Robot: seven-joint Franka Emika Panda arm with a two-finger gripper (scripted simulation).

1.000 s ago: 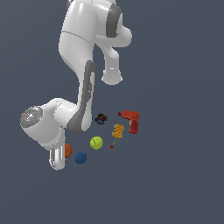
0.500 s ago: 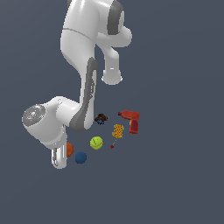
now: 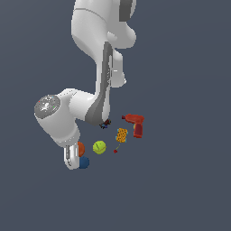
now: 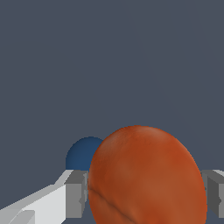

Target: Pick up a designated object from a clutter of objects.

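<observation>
Mottled orange-red ball point(image 4: 146, 177) seen between spread grey fingers point(image 4: 76, 199) of gripper point(image 4: 144, 197), contact not confirmed; dark blue ball point(image 4: 83, 153) just beyond. Judged light, rigid, smooth, roll-prone; best pinched across widest middle.

I see the orange-red ball point(image 4: 146, 177) sitting between my two grey fingers point(image 4: 77, 194), filling the gap, pads at both its sides. Dark blue ball point(image 4: 85, 153) sits just beyond the fingertips, partly hidden behind it.
</observation>
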